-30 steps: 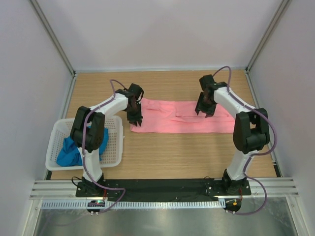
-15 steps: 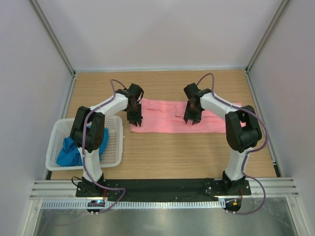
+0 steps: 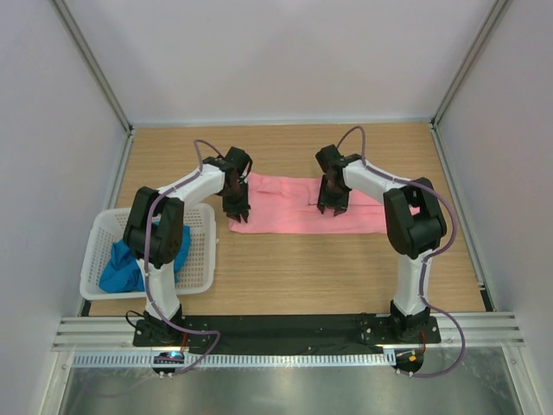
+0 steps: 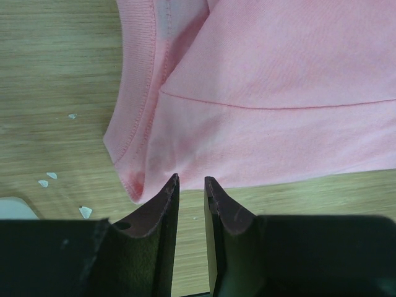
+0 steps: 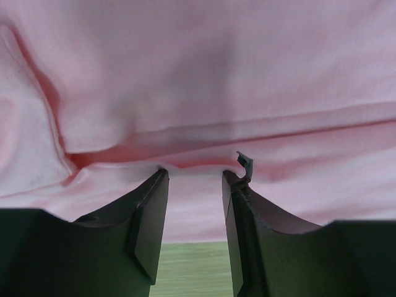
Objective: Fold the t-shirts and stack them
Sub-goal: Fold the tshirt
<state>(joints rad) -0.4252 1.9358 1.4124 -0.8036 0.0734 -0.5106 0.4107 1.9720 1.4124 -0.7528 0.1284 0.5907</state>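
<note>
The salmon pink t-shirt [image 3: 285, 207] lies on the wooden table as a long flat strip. My left gripper [image 3: 239, 210] stands at its left end. In the left wrist view [image 4: 190, 180] the jaws are a narrow gap apart, tips at the shirt's [image 4: 278, 93] near hem, holding nothing. My right gripper [image 3: 332, 206] is over the middle of the strip. In the right wrist view [image 5: 195, 173] it is open, with its fingertips pressed onto the pink fabric [image 5: 198, 74], which wrinkles ahead of them. The bright blue t-shirt [image 3: 121, 264] lies crumpled in the basket.
A white perforated basket [image 3: 147, 292] sits at the table's left near side, and its corner shows in the left wrist view [image 4: 12, 207]. White walls with metal posts enclose the table. Small white flecks [image 4: 49, 179] lie on the wood beside the shirt's left end.
My right gripper has slid left along the pink shirt, from its right part to its middle. The left arm has not moved.
</note>
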